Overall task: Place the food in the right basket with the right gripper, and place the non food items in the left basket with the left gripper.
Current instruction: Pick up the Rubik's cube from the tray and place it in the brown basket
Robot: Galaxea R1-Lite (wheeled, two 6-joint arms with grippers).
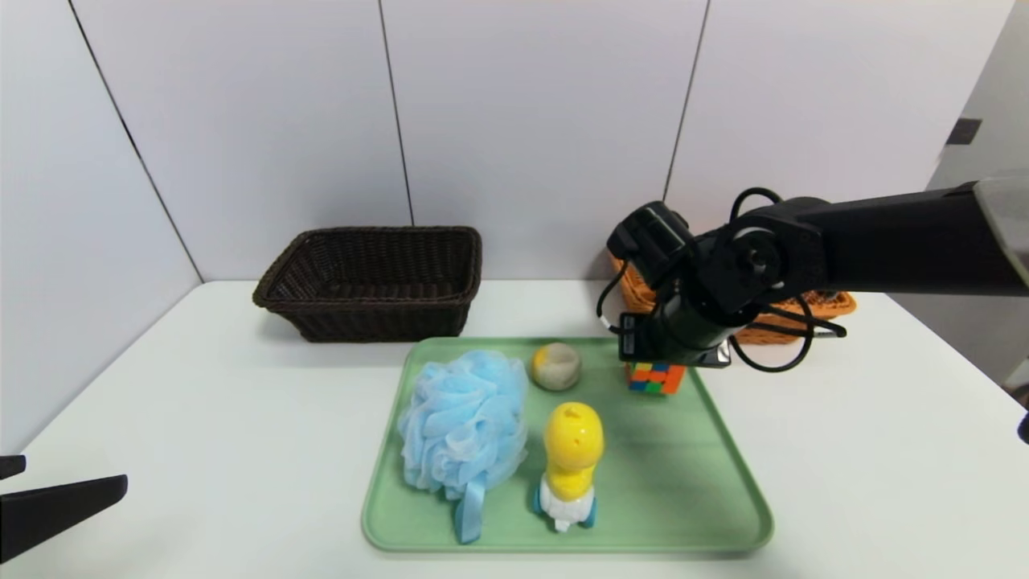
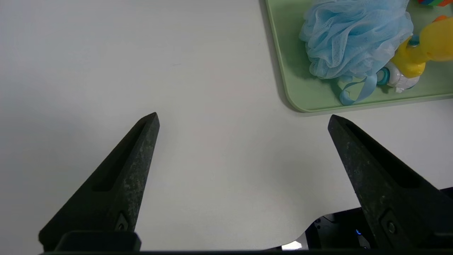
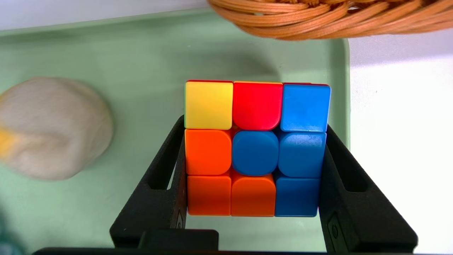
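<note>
The bench (image 1: 201, 402) left of the green tray (image 1: 707, 482) is bare and wide, and the left gripper (image 2: 244, 120) hangs over it with its fingers far apart. The near right part of the tray is also free. On the tray the blue bath sponge (image 1: 462, 422) and the yellow toy (image 1: 571, 462) stand close together, with the round bun (image 1: 555, 366) just behind. The right gripper (image 3: 253, 148), closed on the colour cube (image 3: 256, 148), fills the far right corner, near the orange basket (image 1: 804, 318). The dark basket (image 1: 370, 281) stands behind the tray's left end.
</note>
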